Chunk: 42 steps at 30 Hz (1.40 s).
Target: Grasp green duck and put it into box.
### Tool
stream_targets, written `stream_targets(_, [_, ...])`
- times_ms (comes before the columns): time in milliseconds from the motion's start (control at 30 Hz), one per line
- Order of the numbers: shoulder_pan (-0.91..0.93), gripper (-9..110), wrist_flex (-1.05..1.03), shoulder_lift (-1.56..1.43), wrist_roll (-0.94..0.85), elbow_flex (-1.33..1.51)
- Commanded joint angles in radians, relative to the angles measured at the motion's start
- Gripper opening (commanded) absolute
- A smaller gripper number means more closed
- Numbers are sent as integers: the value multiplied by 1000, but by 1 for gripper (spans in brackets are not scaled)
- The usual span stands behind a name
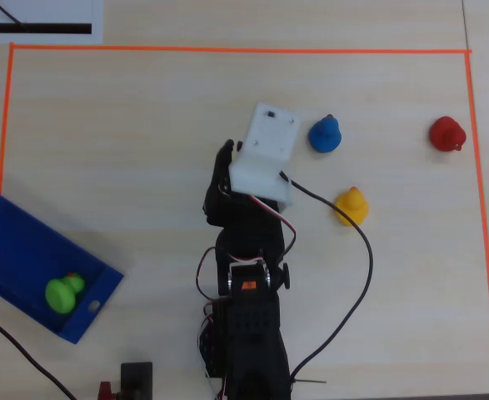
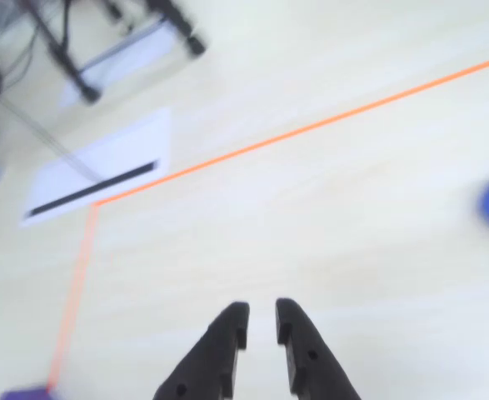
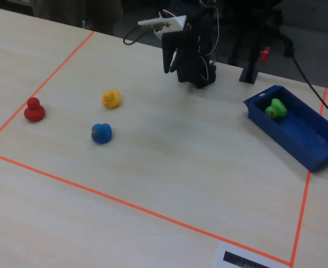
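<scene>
- The black two-fingered claw (image 2: 261,321) juts in from the bottom of the wrist view, its jaws a narrow gap apart, grasping nothing, held above bare pale wood-grain worktop (image 2: 311,242).
- In the overhead view the black arm (image 1: 246,250) with its white plastic block (image 1: 265,158) rises from the bottom edge, folded over the middle of the worktop.
- Taking the arm as landmark, in the overhead view the large shallow dark-blue plastic box (image 1: 23,250) lies well to its left, set askew on the orange tape border (image 1: 236,50).
- The small lime-green rubber duck (image 1: 63,292) sits inside that box, at the end near the slotted rim; the fixed view shows it (image 3: 275,108) in the box (image 3: 303,137) at the end closest to the arm.
- To the right of the arm in the overhead view, a small yellow rubber duck (image 1: 351,207) stands near it, beside the black cable (image 1: 356,275).
- A small blue rubber duck (image 1: 325,134) stands just right of the white block, apart from it.
- A small red rubber duck (image 1: 447,133) stands farthest right, near the tape.
- Beyond the tape corner in the wrist view lies a white sheet with a black bar (image 2: 94,179).
</scene>
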<state>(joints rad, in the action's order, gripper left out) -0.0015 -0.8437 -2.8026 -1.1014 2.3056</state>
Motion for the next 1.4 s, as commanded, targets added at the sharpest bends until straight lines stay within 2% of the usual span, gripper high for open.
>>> stream_targets(0, [37, 0, 104, -256, -40, 408])
stream_targets(267, [77, 0, 206, -443, -71, 781])
stream_targets(433, [74, 0, 15, -508, -78, 805])
stream_targets(767, [78, 1, -457, -508, -256, 805])
stream_targets(1367, [80, 1, -471, -508, -244, 805])
